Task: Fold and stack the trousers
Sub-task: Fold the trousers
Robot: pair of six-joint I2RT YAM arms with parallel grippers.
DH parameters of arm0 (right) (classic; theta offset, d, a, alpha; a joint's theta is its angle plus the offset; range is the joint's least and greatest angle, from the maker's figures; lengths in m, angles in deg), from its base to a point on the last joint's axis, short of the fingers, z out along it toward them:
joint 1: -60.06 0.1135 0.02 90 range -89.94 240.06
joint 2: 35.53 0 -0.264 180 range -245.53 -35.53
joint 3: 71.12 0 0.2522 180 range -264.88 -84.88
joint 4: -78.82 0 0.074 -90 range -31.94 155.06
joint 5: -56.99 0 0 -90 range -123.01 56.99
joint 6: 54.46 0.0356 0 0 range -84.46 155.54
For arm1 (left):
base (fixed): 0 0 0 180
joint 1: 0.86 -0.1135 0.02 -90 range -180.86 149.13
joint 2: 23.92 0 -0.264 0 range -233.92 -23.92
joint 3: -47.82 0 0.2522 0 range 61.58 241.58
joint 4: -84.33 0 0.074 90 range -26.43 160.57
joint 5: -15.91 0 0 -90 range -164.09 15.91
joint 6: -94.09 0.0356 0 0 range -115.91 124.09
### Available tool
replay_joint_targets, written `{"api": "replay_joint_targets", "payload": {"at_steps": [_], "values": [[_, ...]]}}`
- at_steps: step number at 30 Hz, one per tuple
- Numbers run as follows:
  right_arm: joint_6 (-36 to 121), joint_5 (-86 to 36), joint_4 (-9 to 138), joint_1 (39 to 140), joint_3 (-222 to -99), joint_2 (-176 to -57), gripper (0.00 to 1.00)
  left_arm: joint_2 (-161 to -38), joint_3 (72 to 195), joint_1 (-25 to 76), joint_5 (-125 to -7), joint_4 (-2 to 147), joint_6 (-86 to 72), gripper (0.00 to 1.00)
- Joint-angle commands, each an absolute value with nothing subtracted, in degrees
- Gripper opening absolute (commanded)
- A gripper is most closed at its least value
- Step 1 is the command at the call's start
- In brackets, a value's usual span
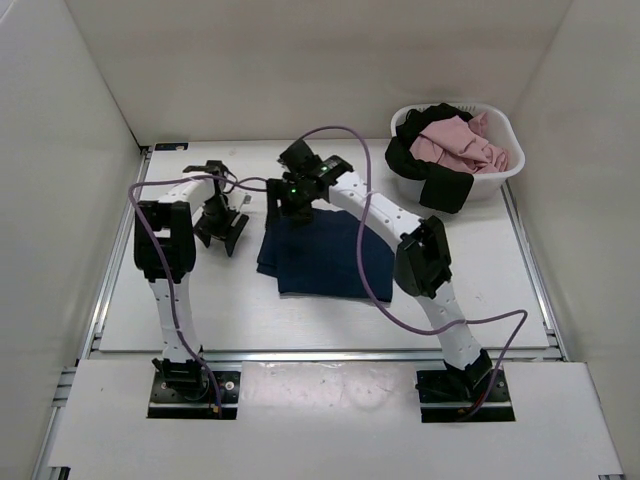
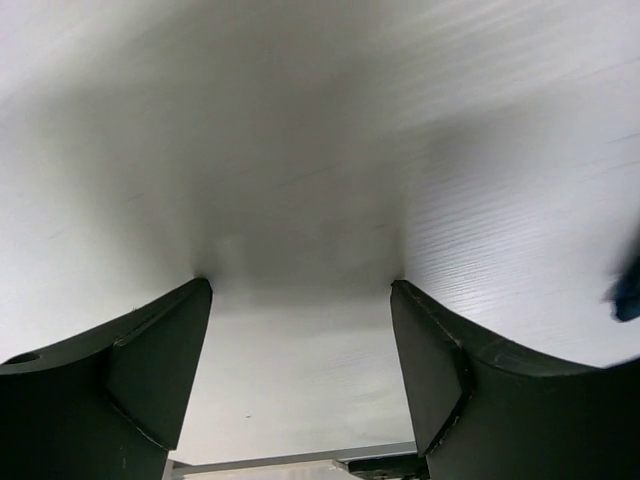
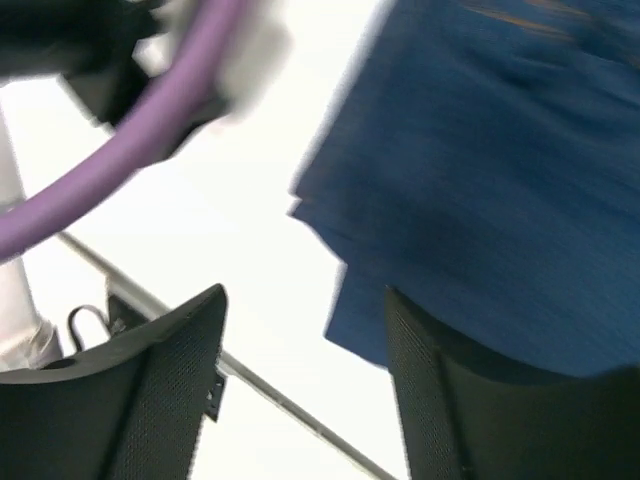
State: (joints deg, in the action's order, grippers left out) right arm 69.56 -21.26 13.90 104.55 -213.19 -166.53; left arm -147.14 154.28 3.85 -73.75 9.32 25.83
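The trousers (image 1: 325, 255) lie folded in a dark navy-blue square at the middle of the table. My right gripper (image 1: 285, 212) hovers at their far left corner, open, with nothing between its fingers. In the right wrist view the blue denim (image 3: 500, 180) fills the right side, its edge just beyond the right finger (image 3: 430, 400) of the right gripper (image 3: 305, 300). My left gripper (image 1: 222, 235) stands open over bare table to the left of the trousers. The left wrist view shows the left gripper (image 2: 300, 285) wide apart above white table, with a sliver of blue cloth (image 2: 627, 290) at the right edge.
A white basket (image 1: 510, 150) at the back right holds a pink garment (image 1: 455, 145) and a black garment (image 1: 435, 180) that hangs over its front rim. A purple cable (image 1: 370, 270) loops from the right arm across the trousers. White walls enclose the table.
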Motion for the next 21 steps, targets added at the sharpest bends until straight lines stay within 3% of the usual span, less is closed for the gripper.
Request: {"api": "replay_joint_targets", "payload": {"at_steps": [1,3,8,11,15,21], "values": [[65.6,-11.9,21.6,109.2,-220.2,-166.5,0.71,-145.6,153.1,-0.3,-70.7,10.6,26.2,0.84],[61.4,-13.4,21.1,109.9,-217.4,-160.8,0.72,-143.1,153.1,-2.8,-71.2,10.6,26.7,0.84],[66.1,-25.1,30.2,104.7,-182.5,-139.7,0.73,-134.0,154.3,0.8,-68.8,8.4,30.0,0.84],[73.3,-32.7,30.8,100.0,-166.8,-126.2,0.79,-131.1,154.9,6.0,-63.6,6.3,30.9,0.86],[77.3,-35.1,30.8,94.1,-153.4,-120.1,0.85,-133.2,153.7,10.4,-59.6,5.6,29.3,0.88],[76.1,-36.1,36.6,86.2,-142.4,-121.5,0.9,-139.1,155.1,15.7,-55.5,8.7,26.0,0.92]]}}
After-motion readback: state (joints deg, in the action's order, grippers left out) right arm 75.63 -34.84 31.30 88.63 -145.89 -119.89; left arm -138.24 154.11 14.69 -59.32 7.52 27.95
